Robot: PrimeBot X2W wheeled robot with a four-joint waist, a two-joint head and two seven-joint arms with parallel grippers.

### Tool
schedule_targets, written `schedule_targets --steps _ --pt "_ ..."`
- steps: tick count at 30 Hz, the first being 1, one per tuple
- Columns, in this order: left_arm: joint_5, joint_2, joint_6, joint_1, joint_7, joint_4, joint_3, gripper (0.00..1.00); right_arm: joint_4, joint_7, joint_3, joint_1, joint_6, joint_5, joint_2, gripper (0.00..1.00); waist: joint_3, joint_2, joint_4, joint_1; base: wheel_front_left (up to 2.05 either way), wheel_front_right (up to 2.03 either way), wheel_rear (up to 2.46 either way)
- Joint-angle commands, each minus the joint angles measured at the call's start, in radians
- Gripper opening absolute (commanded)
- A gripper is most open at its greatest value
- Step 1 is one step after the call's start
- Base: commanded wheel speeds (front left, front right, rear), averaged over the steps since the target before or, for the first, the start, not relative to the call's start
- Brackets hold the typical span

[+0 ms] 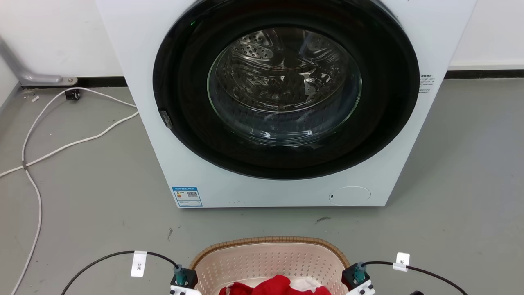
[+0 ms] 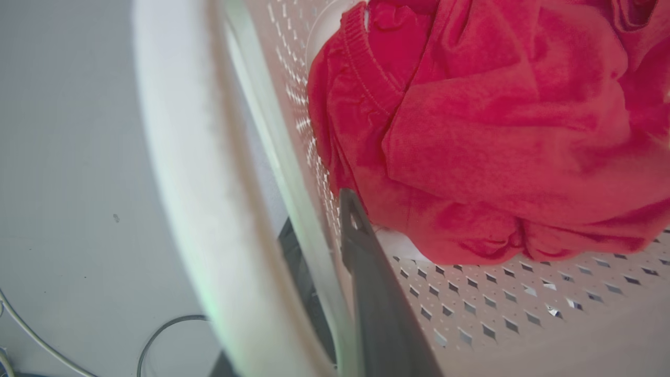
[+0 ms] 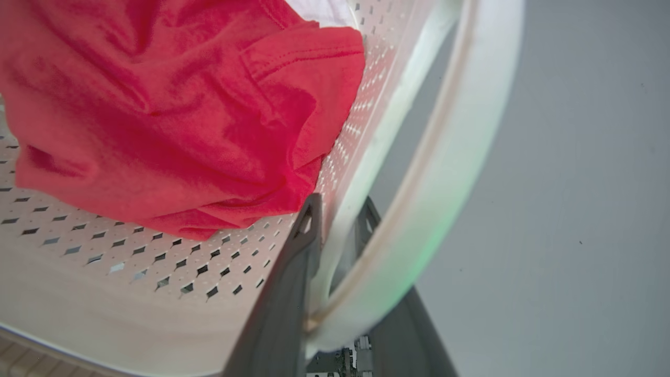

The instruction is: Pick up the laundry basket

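**Left pincer** (image 2: pixel 319 220): two long dark fingers set narrow astride the side wall of the rounded cream perforated plastic laundry basket with brown woven-look rim (image 1: pixel 266 256). One finger is inside and one outside, by the white curved left handle (image 2: pixel 178 157). It appears to pinch the wall.
- Risk: the hold is on thin plastic, so under load the wall may bow and slip free.
- Pose: the wrist sits at the basket's left rim, fingers pointing down along the wall.

**Laundry basket**: between the two pincers, over the grey floor (image 1: pixel 470 164), near the white front-loading washing machine (image 1: pixel 184 180) beyond the fingertips.
- Contents: a crumpled red cloth garment (image 2: pixel 497 131) lies just inward of each inner finger.
- Risk: an uneven rise of the two arms would tilt the basket and shed the garment.

**Right pincer** (image 3: pixel 340 209): narrow likewise, with the wall between the fingers and the white curved right handle (image 3: pixel 460 157) outside.
- Risk: the same slip.
- Pose: mirrors the left, with the wrist at the right rim.
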Motion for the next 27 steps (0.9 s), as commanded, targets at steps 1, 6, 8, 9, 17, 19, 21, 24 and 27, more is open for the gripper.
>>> schedule_targets --steps 1,6,8,9,17,19,21,24,27 --pt "-0.003 -0.017 -0.008 -0.02 -0.014 -0.011 -0.004 0.0 -0.008 -0.004 0.012 -0.014 0.006 0.0 0.018 0.0 0.0 -0.0001 0.0 0.0 0.0 0.0 0.0" --pt "-0.018 -0.017 -0.008 -0.023 -0.015 -0.008 -0.019 0.0 -0.006 -0.007 0.023 -0.014 0.006 0.013 0.018 0.0 0.001 -0.0001 -0.001 0.0 0.0 0.0 0.0" --pt "-0.024 -0.016 -0.008 -0.024 -0.017 -0.007 -0.024 0.0 -0.005 -0.008 0.027 -0.015 0.006 0.018 0.018 0.0 0.001 -0.0001 -0.001 0.0 0.0 0.0 0.0" --pt "-0.026 -0.016 -0.008 -0.024 -0.018 -0.007 -0.027 0.0 -0.004 -0.009 0.028 -0.015 0.006 0.02 0.018 0.0 0.001 -0.0001 -0.001 0.0 0.0 0.0 0.0" --pt "-0.043 -0.016 -0.008 -0.028 -0.025 -0.004 -0.047 0.0 -0.003 -0.015 0.041 -0.016 0.006 0.035 0.018 0.0 0.001 -0.0001 -0.001 0.0 0.0 0.0 0.0" --pt "-0.049 -0.016 -0.008 -0.029 -0.025 -0.003 -0.052 0.0 -0.003 -0.014 0.043 -0.017 0.006 0.036 0.018 0.0 0.002 -0.0001 -0.001 0.0 0.0 0.0 0.0" --pt "-0.052 -0.015 -0.008 -0.03 -0.027 -0.002 -0.057 0.0 -0.003 -0.014 0.046 -0.018 0.006 0.04 0.019 0.0 0.003 -0.0001 -0.001 0.0 0.0 0.0 0.0" --pt "-0.06 -0.015 -0.008 -0.032 -0.028 -0.002 -0.065 0.0 -0.002 -0.014 0.05 -0.021 0.006 0.044 0.019 0.0 0.004 -0.0001 -0.001 0.0 0.0 0.0 0.0" --pt "-0.068 -0.014 -0.008 -0.034 -0.028 -0.001 -0.07 0.0 -0.001 -0.014 0.054 -0.021 0.006 0.048 0.019 0.0 0.004 -0.0001 -0.001 0.0 0.0 0.0 0.0"
